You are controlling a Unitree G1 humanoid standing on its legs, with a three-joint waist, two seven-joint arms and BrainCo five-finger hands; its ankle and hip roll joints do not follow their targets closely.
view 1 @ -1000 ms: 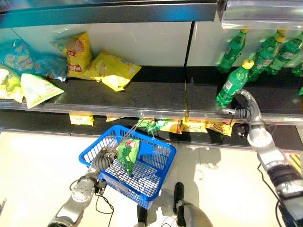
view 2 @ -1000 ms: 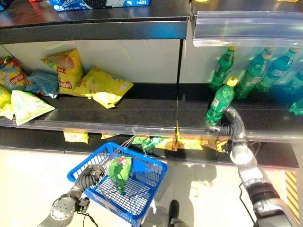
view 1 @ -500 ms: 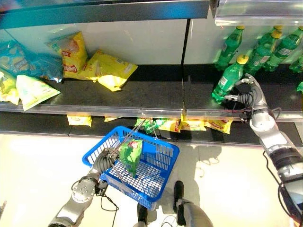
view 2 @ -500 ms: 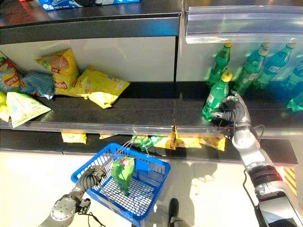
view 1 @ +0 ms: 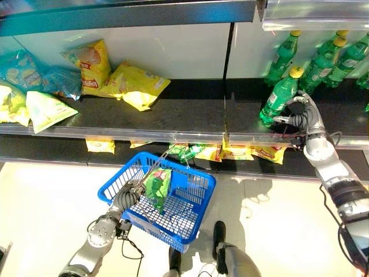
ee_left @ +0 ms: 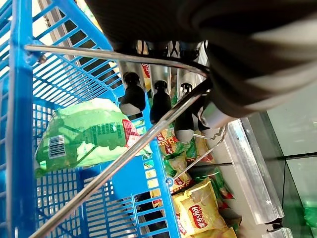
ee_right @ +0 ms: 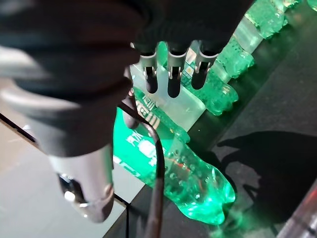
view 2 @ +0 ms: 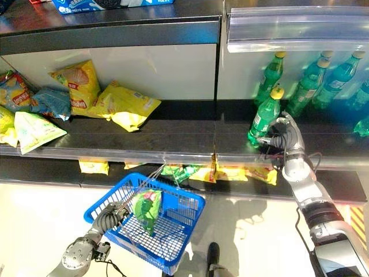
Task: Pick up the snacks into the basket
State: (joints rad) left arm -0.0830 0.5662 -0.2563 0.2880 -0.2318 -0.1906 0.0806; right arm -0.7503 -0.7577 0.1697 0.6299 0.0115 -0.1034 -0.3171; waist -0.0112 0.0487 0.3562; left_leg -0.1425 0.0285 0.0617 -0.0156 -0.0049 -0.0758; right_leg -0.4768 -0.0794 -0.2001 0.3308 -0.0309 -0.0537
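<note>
A blue plastic basket (view 1: 199, 178) hangs below the shelf front, with a green snack bag (view 1: 157, 186) standing in it. My left hand (view 1: 125, 199) is shut on the basket's metal handle (ee_left: 114, 57), its fingers (ee_left: 132, 96) curled over the bar. Yellow chip bags (view 1: 138, 86) and blue and pale green bags (view 1: 46, 109) lie on the shelf's left part. My right hand (view 1: 300, 115) is up on the right part of the shelf, open, its fingers (ee_right: 171, 84) close against the lower body of a green bottle (view 1: 279, 93).
Several more green bottles (view 1: 323, 57) stand behind the near one. Yellow and green snack bags (view 1: 230, 153) lie on the lower shelf behind the basket. A clear rail (view 1: 144, 134) runs along the shelf's front edge, with an upright divider (view 1: 228, 69) between snacks and bottles.
My right hand has risen from the shelf's front edge to the side of the green bottle. The basket has swayed a little; the view has shifted slightly.
</note>
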